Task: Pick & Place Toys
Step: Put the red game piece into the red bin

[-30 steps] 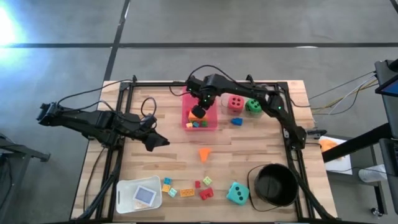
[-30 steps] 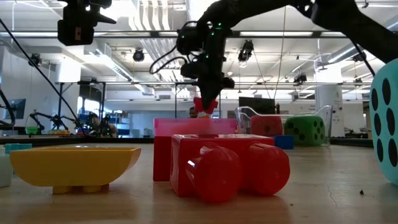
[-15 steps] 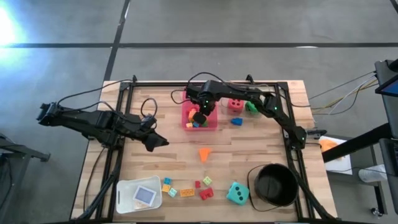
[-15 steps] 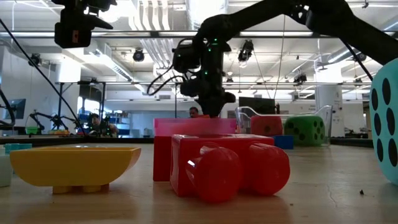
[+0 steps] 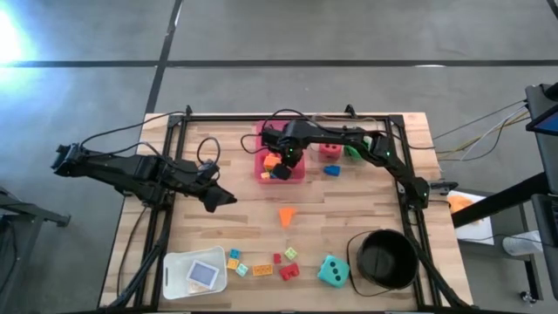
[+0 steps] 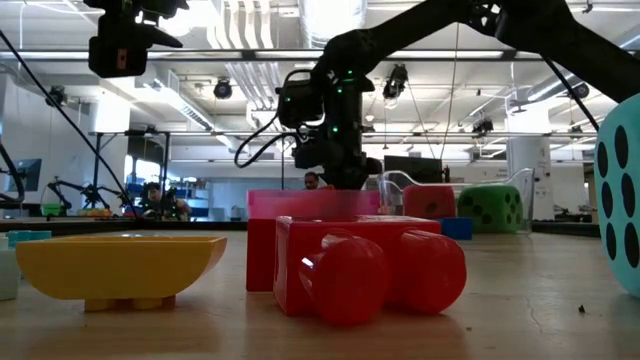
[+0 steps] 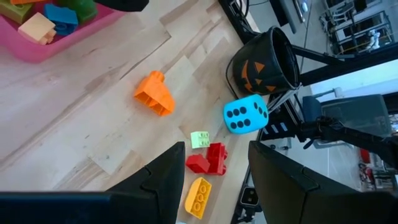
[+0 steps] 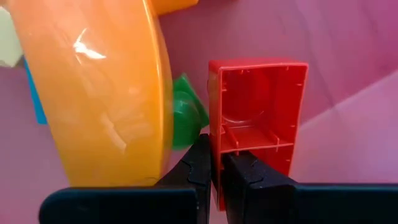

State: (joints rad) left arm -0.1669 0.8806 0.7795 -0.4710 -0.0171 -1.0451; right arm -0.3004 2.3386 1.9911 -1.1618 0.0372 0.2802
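My right gripper reaches down into the pink tray, shut on a red brick. The brick is next to an orange curved brick and a green piece. In the low view the tray wall hides the fingertips. My left gripper hangs open over the table's left part with nothing between its fingers. Loose toys lie on the wood: an orange brick, a blue brick, red, green and teal dice, and small bricks. My right gripper holds the red brick by one long side wall, one finger inside the hollow and one outside. The fingers come from above, pointing down. The brick's open side faces up toward the wrist. Whether the brick rests on the tray floor I cannot tell.
A black round bucket stands at the near right corner. A white container with a card is at the near left. A black frame runs round the table. Bare wood lies between the tray and the orange brick.
My right gripper has gone down into the pink tray with the red brick still held. In the low view the brick has sunk behind the tray wall.
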